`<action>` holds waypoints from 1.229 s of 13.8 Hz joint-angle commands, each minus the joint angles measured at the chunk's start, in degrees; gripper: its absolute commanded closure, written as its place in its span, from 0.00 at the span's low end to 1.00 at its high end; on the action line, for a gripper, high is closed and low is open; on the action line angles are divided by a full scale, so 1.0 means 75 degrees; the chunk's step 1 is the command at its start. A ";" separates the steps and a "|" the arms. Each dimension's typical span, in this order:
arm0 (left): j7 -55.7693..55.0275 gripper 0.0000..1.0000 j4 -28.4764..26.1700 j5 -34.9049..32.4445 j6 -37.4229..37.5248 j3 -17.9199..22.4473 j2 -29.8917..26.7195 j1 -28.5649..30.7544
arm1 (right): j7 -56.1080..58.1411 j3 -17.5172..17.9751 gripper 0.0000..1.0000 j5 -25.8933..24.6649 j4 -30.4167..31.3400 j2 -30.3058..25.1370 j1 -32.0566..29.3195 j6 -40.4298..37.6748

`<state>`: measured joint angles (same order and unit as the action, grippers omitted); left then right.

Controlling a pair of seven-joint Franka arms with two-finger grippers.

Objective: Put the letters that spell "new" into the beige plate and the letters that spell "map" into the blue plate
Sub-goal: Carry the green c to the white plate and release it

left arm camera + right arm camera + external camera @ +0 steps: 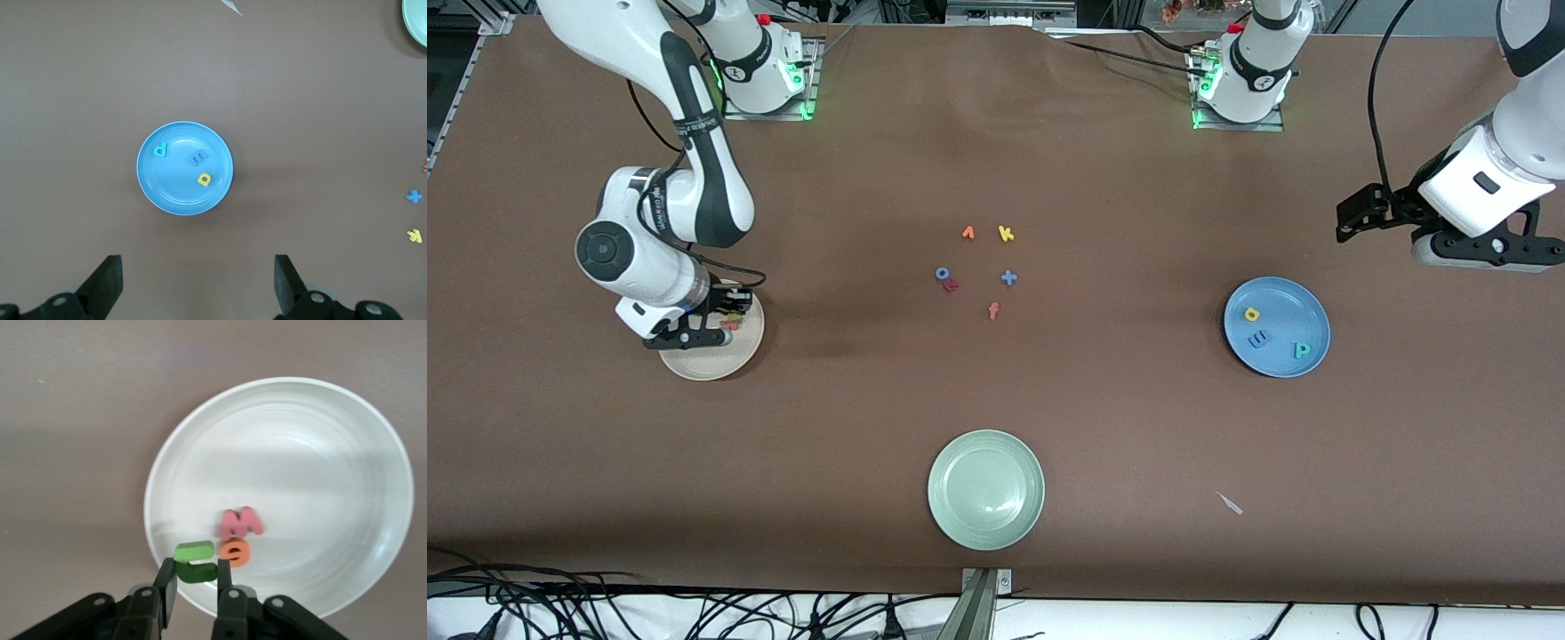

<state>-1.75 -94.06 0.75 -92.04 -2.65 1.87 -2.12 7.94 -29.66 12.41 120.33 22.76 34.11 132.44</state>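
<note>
We are nearly finishing: the blue plate (1277,326) is holding the yellow a (1252,314), blue m (1258,338) and teal p (1302,350). The right gripper (195,580) is pinching the green n (194,561) over the beige plate (320,453), with the orange e (235,551) at three o'clock and the pink w (241,523) above that. The left gripper (198,288) is waiting, spread, over brown table (1103,444).

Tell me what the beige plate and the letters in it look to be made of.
The beige plate looks like glazed ceramic or hard plastic: glossy, with soft sheen bands and faint concentric rings. The green n, orange e and pink w look like matte foam: thick, flat-cut with blunt edges and no shine.
</note>
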 commanded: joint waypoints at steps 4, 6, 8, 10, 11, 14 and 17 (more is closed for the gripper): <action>-0.0083 0.00 0.0061 -0.0230 0.0131 -0.0010 -0.0085 -0.0046 | 0.0057 0.0017 0.00 0.0150 -0.0667 -0.0140 -0.0107 -0.1271; -0.0071 0.00 0.0061 -0.0230 0.0131 -0.0010 -0.0074 -0.0046 | -0.0236 0.0052 0.00 0.0150 -0.1125 -0.0152 -0.0037 -0.1988; -0.0083 0.00 0.0061 -0.0230 0.0131 -0.0010 -0.0074 -0.0046 | -0.0483 0.0111 0.00 0.0150 -0.1418 -0.0222 -0.0013 -0.2504; -0.0071 0.00 0.0061 -0.0230 0.0131 -0.0010 -0.0085 -0.0046 | -0.0566 0.0123 0.00 0.0150 -0.1827 -0.0245 0.0010 -0.3194; -0.0083 0.00 0.0061 -0.0230 0.0131 -0.0010 -0.0085 -0.0046 | -0.0566 0.0111 0.00 0.0139 -0.2085 -0.0245 0.0022 -0.3627; -0.0071 0.00 0.0049 -0.0229 0.0143 -0.0010 -0.0085 -0.0046 | -0.0542 0.0029 0.00 0.0080 -0.2847 -0.0292 0.0010 -0.4881; -0.0071 0.00 0.0061 -0.0229 0.0143 -0.0010 -0.0085 -0.0046 | -0.0531 -0.0123 0.00 0.0033 -0.3456 -0.0316 -0.0002 -0.5691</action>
<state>-1.75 -94.06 0.75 -91.98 -2.65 1.86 -2.12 4.42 -30.04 12.69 97.29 21.01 34.33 93.83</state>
